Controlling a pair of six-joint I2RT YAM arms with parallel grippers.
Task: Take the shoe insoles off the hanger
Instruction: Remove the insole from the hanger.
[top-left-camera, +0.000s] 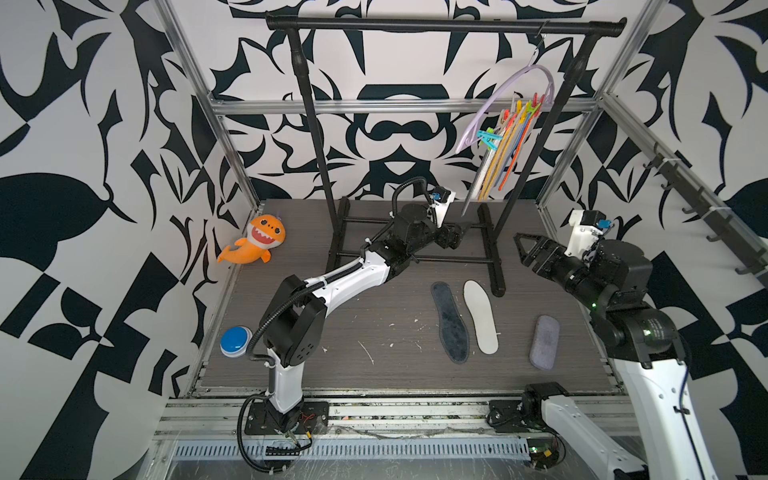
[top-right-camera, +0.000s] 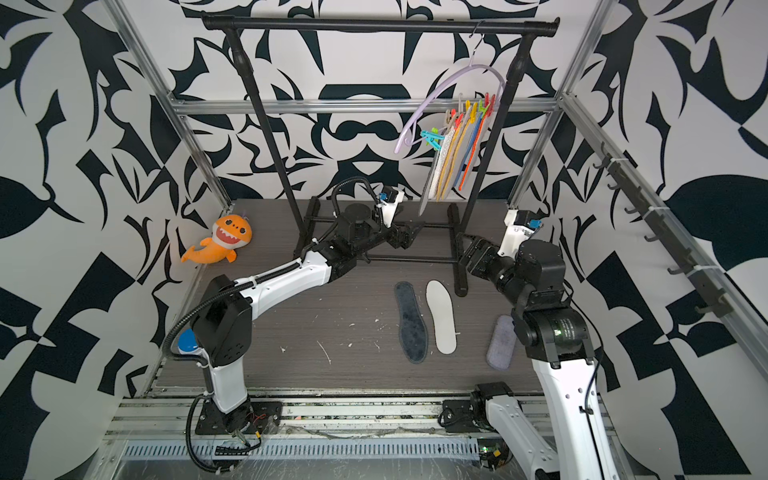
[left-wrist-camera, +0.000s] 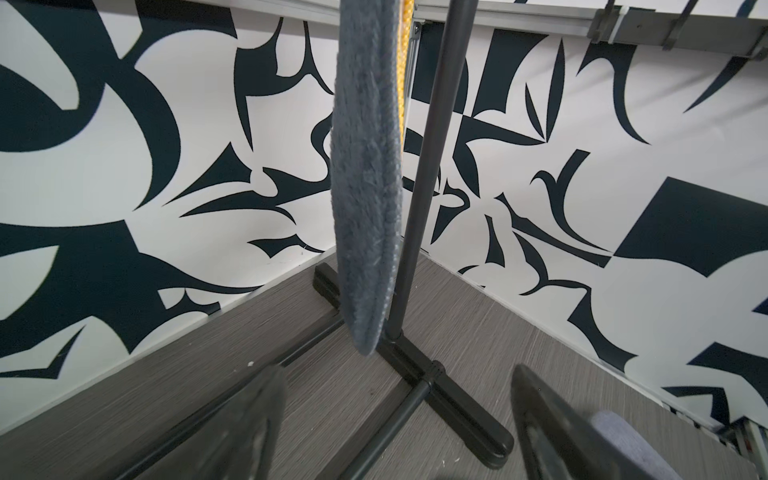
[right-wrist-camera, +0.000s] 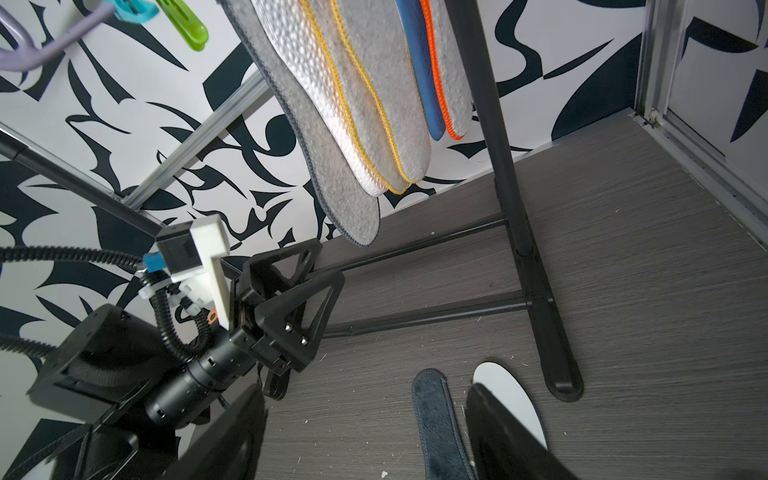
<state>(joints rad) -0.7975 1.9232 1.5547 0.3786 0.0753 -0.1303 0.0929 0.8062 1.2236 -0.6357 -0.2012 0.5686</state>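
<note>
Overall: grey woodgrain table (top-left-camera: 374, 316) (white-flecked), dark insole (top-left-camera: 451, 322), white insole (top-left-camera: 481, 316); black-white patterned walls (top-left-camera: 83, 166).

In the left wrist view the top edge is cutting off the hanging fuzzy dark grey-blue foot-shaped insole (left-wrist-camera: 365, 166), which is hiding all but a sliver of a yellow-stitched insole (left-wrist-camera: 408, 62). The black fingers (left-wrist-camera: 249, 428) of the left gripper (left-wrist-camera: 399, 372) are showing blurred and running off the bottom edge. In the right wrist view a blurred finger (right-wrist-camera: 498, 432) of the right gripper (right-wrist-camera: 368, 386) is covering part of the flat white insole (right-wrist-camera: 515, 395) on the counter (right-wrist-camera: 644, 291). In a top view the right arm (top-right-camera: 548, 328) is hiding part of the thick lilac-grey oblong pad (top-right-camera: 500, 343). In both top views the clipped insoles (top-left-camera: 496, 162) are overlapping edge-on, defying a count.
</note>
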